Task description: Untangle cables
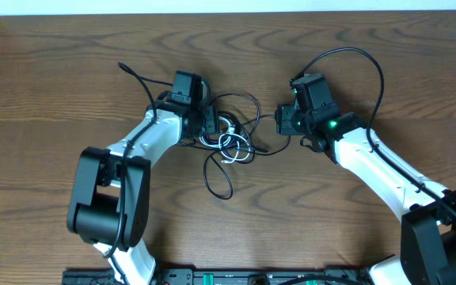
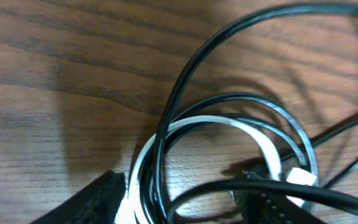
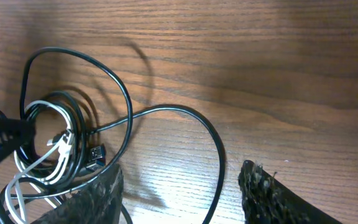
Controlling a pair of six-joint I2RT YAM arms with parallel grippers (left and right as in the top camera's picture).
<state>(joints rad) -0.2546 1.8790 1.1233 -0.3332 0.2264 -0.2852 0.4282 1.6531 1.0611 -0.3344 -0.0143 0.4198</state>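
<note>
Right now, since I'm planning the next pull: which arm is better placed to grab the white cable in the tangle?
Left. The left pincer, open, straddles the white cable coiled in the tangle. The right pincer, also open, sits off to one side over a lone black loop.

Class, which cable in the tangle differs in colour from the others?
The thin white cable, coiled in the middle of the tangle; every other thin cord there is black.
</note>
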